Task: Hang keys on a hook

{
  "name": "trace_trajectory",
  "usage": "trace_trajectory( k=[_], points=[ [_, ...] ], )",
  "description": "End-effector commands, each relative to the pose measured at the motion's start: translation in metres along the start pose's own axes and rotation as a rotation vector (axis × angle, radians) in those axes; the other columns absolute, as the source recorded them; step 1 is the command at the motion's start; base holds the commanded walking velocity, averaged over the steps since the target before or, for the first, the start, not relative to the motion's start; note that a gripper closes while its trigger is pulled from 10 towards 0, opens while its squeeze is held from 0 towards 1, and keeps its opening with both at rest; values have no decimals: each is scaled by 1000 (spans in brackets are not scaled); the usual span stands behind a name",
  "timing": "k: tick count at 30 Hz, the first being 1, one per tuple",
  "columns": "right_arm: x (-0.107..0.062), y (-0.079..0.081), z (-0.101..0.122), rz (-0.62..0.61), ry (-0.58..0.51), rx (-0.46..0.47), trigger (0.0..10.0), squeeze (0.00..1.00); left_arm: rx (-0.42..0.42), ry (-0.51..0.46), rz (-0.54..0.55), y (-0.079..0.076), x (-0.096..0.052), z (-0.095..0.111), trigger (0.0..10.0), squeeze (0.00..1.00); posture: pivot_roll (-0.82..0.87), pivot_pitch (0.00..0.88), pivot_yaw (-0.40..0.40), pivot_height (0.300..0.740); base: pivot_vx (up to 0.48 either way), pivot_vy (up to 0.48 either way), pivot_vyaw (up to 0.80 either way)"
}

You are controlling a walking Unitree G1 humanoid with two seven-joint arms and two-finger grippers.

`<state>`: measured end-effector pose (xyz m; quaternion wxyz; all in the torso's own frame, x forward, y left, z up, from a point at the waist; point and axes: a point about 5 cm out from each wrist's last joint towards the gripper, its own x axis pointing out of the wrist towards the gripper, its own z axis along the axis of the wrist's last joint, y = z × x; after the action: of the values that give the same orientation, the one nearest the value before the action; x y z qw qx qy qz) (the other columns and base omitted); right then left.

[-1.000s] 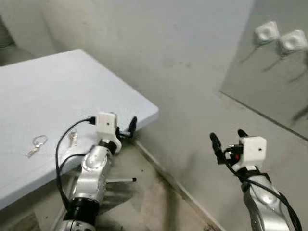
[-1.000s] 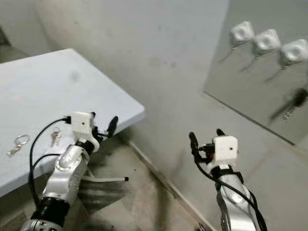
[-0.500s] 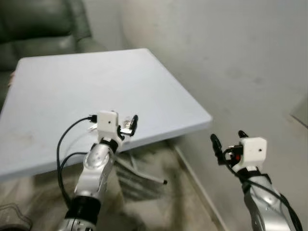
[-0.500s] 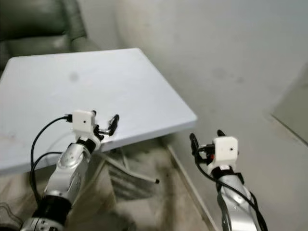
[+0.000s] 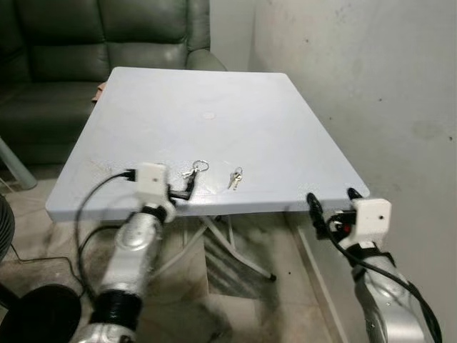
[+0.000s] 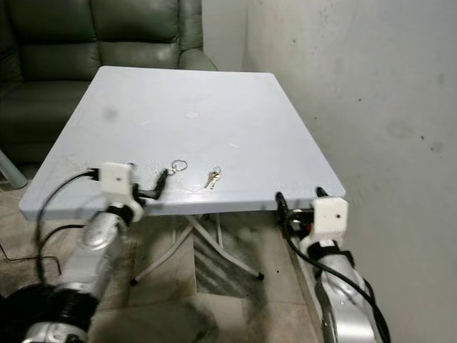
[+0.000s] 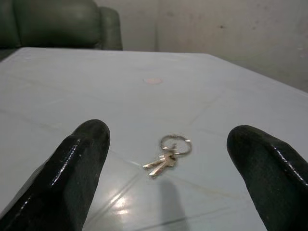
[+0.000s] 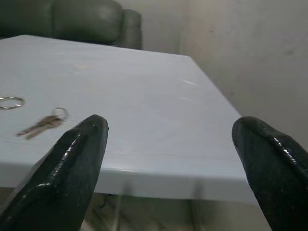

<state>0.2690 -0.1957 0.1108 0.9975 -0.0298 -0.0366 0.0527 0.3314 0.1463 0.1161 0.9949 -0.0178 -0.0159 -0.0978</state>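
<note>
White table (image 5: 214, 93) w/ 2 key sets (image 5: 194, 168) (image 5: 234, 177); left pincer (image 7: 166, 183) & right pincer (image 8: 168, 180) both spread

Both arms forward, jaws apart.

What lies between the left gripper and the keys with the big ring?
Only bare table lies between the open left gripper and the keys, as the left wrist view shows.
</note>
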Motion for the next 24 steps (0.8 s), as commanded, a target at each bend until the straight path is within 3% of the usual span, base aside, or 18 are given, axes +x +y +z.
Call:
trace_trajectory(
  k=[1, 24],
  points=[
    [-2, -4, 0, -11, 5, 3, 10000, 0, 1, 2, -28, -9, 4, 1, 10000, 0, -29, 0, -49, 740, 0, 0, 0],
    [-4, -5, -1, -17, 7, 16, 10000, 0, 13, -1, -45, -12, 6, 2, 10000, 0, -40, 0, -40, 740, 0, 0, 0]
  ],
)
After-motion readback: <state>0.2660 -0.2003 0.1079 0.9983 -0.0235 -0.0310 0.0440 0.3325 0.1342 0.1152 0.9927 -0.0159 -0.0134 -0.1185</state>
